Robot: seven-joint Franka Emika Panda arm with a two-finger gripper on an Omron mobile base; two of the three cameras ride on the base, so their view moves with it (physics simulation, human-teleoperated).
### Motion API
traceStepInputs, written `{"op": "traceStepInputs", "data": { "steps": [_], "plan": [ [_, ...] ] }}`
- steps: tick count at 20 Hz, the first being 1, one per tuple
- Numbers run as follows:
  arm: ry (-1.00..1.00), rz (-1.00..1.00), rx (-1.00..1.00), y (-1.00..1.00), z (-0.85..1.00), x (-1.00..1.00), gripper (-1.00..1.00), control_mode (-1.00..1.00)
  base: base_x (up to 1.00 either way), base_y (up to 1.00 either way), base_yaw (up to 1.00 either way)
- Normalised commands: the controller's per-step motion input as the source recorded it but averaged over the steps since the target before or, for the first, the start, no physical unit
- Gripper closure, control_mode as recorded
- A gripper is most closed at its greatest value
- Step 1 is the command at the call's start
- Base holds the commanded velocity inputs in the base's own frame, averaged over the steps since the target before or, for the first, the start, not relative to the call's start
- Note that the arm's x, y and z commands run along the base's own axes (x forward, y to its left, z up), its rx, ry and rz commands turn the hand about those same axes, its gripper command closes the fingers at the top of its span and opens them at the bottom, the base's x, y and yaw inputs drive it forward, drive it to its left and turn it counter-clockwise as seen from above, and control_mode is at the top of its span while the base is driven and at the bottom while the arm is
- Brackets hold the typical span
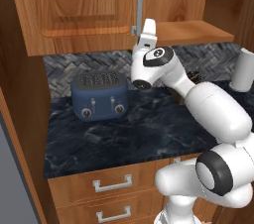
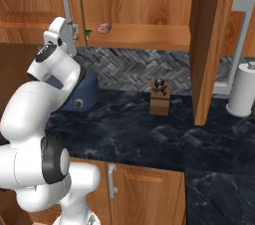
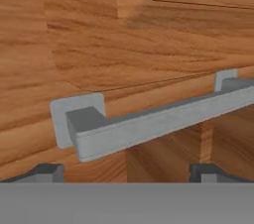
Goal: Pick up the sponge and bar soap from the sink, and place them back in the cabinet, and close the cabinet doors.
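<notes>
On cabinet shelf (image 2: 144, 36): bar soap (image 2: 104, 28), small, pinkish-red, pale edges.

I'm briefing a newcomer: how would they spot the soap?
Find the warm brown wooden wall cabinet above the dark marble counter. On its plank shelf lies the small pinkish-red bar soap, the only reddish item there.

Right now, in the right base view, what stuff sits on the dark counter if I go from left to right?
Dark blue rounded toaster → small brown wooden knife block with dark handles → white paper towel roll.
</notes>
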Motion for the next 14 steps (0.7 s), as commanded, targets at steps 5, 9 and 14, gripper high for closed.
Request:
{"op": "traceStepInputs", "data": {
  "steps": [5,9,14],
  "plan": [
    [0.00,0.00,0.00,-0.18,0.00,-0.63,-1.00,-1.00,0.00,0.00,0.00],
    [0.03,0.00,0.00,-0.25,0.04,-0.73,-1.00,-1.00,0.00,0.00,0.00],
    [0.05,0.01,0.00,-0.48,0.07,-0.73,-1.00,-1.00,0.00,0.00,0.00]
  ]
}}
